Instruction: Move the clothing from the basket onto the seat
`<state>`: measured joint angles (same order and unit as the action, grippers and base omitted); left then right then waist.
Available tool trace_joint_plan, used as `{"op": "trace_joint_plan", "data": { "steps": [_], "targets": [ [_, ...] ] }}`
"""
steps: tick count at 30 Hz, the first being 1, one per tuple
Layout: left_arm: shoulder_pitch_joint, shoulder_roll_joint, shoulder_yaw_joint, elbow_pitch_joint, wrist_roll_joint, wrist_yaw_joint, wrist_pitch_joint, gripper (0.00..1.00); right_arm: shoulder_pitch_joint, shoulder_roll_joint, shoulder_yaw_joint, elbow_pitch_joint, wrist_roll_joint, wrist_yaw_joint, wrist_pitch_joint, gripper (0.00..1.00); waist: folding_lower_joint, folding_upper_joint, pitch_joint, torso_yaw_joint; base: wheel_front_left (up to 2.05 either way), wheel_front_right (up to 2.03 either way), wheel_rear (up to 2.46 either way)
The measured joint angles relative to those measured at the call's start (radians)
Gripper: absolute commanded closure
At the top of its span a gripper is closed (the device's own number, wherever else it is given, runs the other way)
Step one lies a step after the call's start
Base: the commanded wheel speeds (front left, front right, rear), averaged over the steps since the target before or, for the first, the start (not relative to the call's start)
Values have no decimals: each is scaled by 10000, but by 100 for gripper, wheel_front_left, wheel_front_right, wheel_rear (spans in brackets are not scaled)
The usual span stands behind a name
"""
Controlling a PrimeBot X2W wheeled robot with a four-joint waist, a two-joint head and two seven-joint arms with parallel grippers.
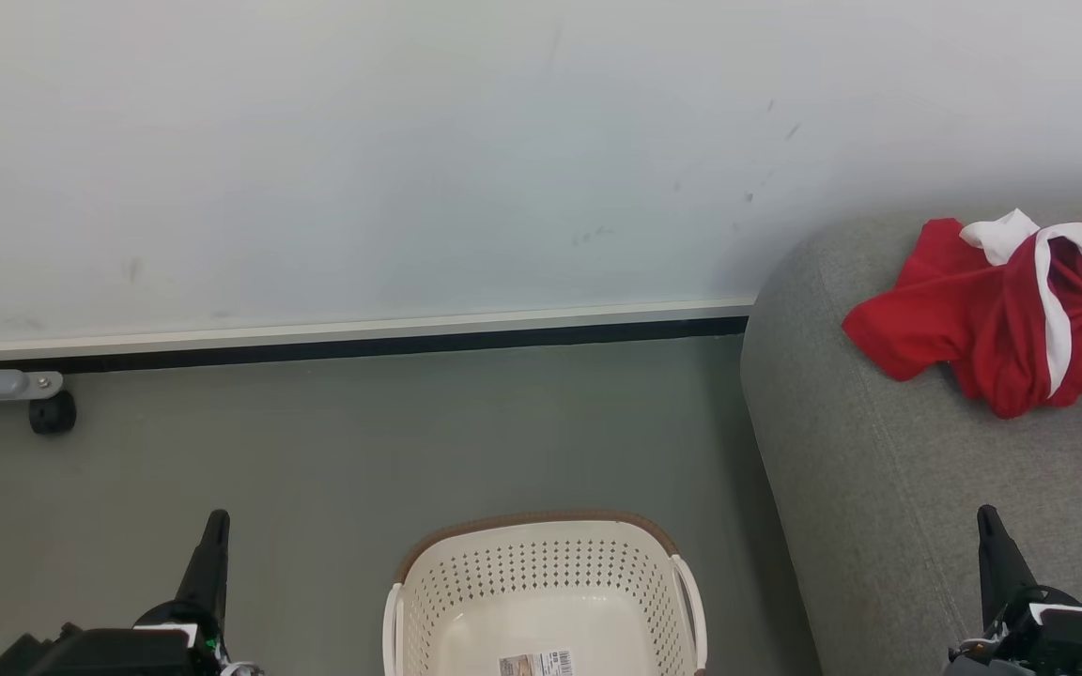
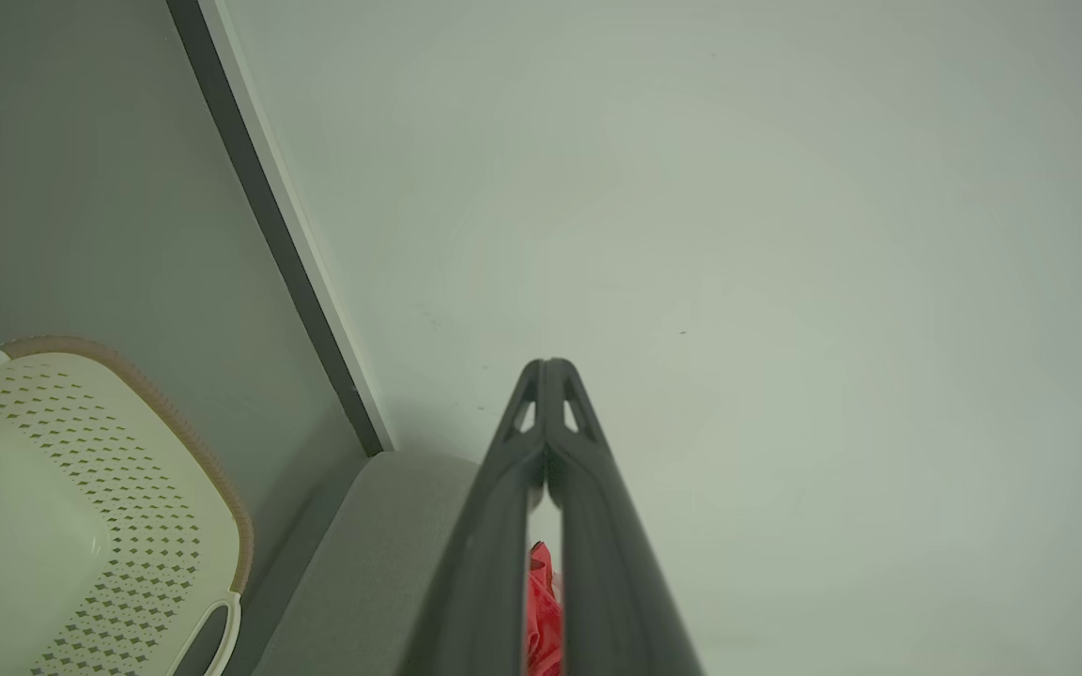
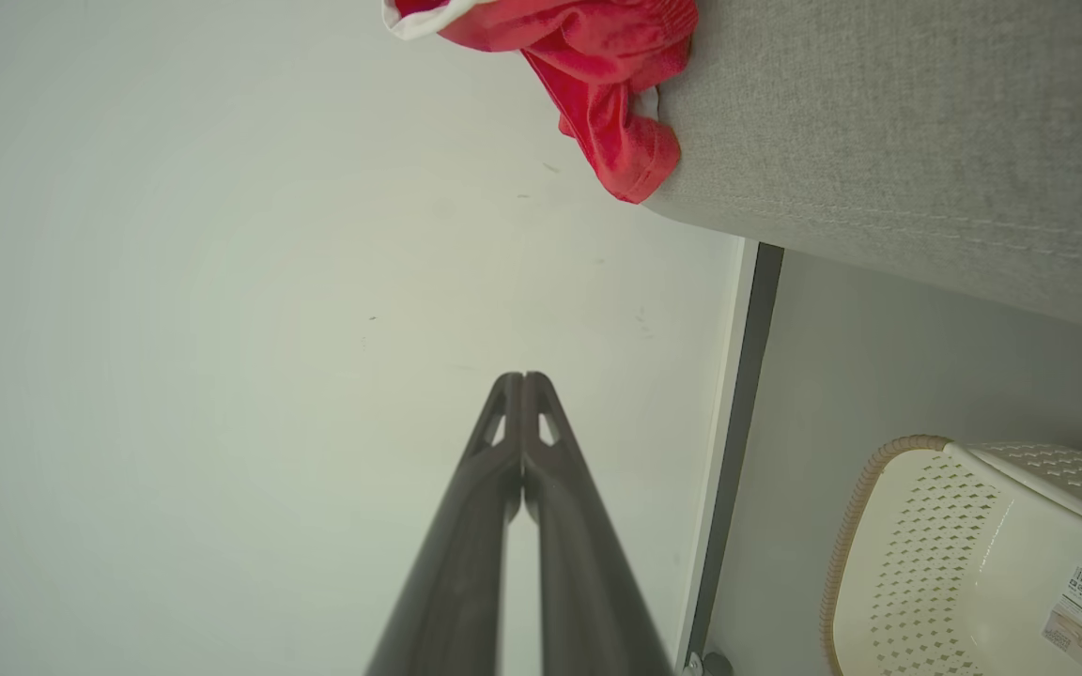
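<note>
Overhead, the head view shows the clothing [image 1: 1001, 319], a crumpled bright red heap with white trim, lying on the seat [image 1: 879, 488], a grey upholstered couch at the right of the view. The heap rests on the couch's top surface, close to its rounded end. In the right wrist view one red fold reaches that rounded edge, and a stitched seam runs along the fabric nearby.

The basket [image 1: 541, 573] stands upright on the grey floor [image 1: 316, 451], just beside the couch and apart from the clothing. Its cream perforated wall, brown rim and pale side handles are visible. The barcode label [image 1: 536, 664] lies in plain sight on its smooth bottom.

The left gripper [image 1: 216, 521] sits at the lower left over the floor, fingers pointing up the view. In the left wrist view its two dark fingers meet tip to tip, clenched on themselves; a sliver of red cloth on the distant couch shows through the narrow slit lower down. The right gripper [image 1: 987, 516] sits at the lower right over the couch fabric. In the right wrist view its fingers are likewise pressed together at the tips, grasping no cloth.

Behind stands a pale wall [image 1: 409, 141] with a white skirting [image 1: 363, 330] above a dark strip. A black caster [image 1: 53, 413] under a grey bar appears at the left edge.
</note>
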<state>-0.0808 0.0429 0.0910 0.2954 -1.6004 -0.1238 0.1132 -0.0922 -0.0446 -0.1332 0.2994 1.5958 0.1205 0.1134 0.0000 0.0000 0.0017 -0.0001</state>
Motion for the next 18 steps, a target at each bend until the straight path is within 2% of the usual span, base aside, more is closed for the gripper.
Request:
{"op": "trace_joint_plan", "data": {
  "steps": [18],
  "targets": [
    [0,0,0,2,0,0,0,100,0,0,0,-2,8,-2,0,100,0,0,0,0,0,0,0]
  ]
}}
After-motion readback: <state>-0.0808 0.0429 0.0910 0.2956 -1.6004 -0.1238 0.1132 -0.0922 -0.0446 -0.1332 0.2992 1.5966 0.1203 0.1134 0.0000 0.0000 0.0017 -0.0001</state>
